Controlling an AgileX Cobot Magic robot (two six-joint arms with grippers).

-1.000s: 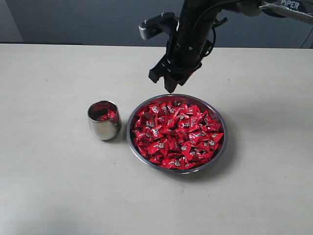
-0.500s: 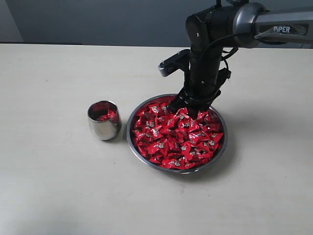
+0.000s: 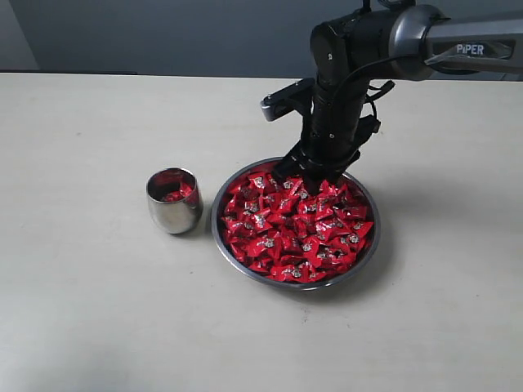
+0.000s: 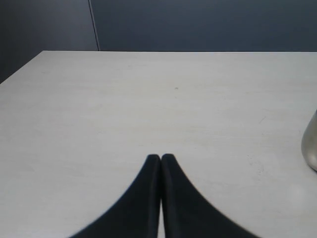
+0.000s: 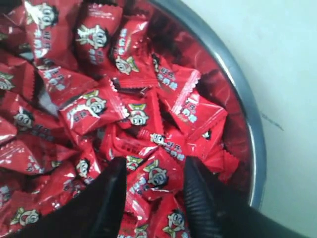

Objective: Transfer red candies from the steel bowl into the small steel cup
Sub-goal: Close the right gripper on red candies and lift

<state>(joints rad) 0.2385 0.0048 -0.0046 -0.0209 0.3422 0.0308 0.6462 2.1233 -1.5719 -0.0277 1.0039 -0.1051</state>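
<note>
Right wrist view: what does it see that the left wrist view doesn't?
Only the right wrist view shows the red candies heaped in the steel bowl, with the right jaws open and candies between their tips. Only the left wrist view shows the left jaws shut together, a dark wall, and a shiny sliver at the picture's edge, probably the small steel cup. Both show a pair of black jaws and some of the pale table.
</note>
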